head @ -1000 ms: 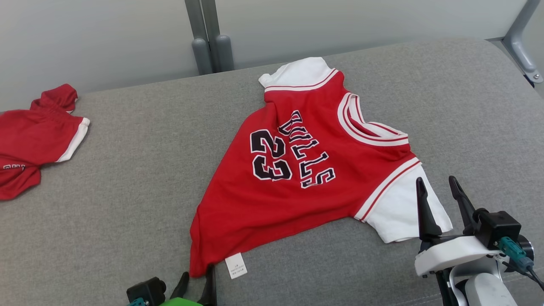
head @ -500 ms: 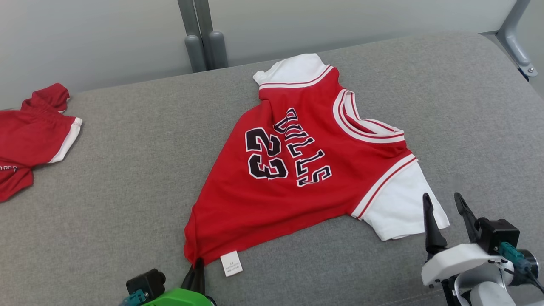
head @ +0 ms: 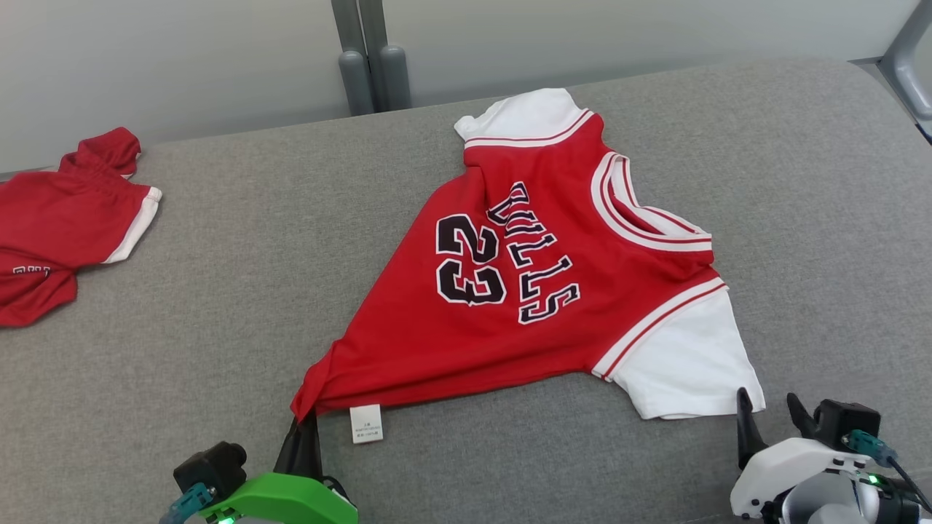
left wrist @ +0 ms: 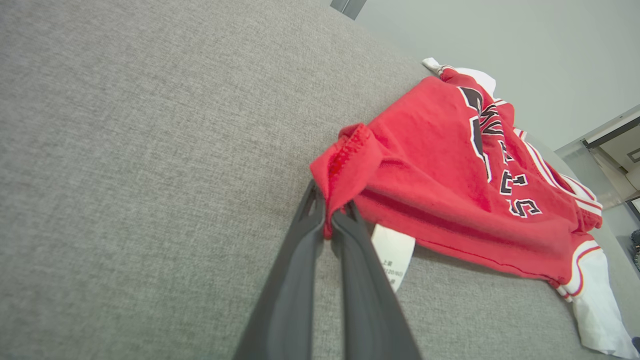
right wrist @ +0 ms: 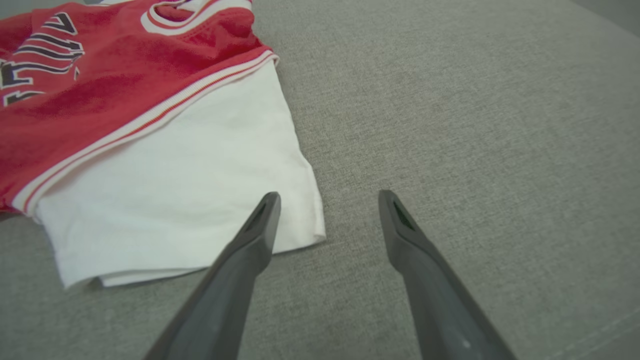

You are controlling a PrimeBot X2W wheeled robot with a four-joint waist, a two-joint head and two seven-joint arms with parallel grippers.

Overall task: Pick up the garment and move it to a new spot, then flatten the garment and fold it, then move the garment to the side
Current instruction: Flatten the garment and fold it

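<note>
Pinching the bottom corner of the red Bulls jersey [head: 408,342] [left wrist: 430,165] [right wrist: 100,90], the left gripper [head: 302,426] [left wrist: 327,220] has its two dark fingers squeezed tight on the cloth. A second ago those fingers stood apart beside that corner. The corner is now pulled out into a longer point than before. The right gripper [head: 768,400] [right wrist: 327,197] has its fingers spread wide and holds nothing. A second ago one finger was over the white sleeve [head: 684,364] [right wrist: 175,185]. Now it sits back by the sleeve's near edge.

The jersey lies in the middle of the grey cushion [head: 218,327], with "BULLS 23" facing up. Its neck hole [head: 641,211] points to the cushion's right edge. Its long way runs on a slant, from the pinched corner by the near edge up to the neck. The other white sleeve [head: 524,116] lies by the far edge. A small white label [head: 366,423] [left wrist: 392,250] hangs out next to the pinched corner. Another red garment [head: 58,225] lies well apart, at the cushion's left edge.
</note>
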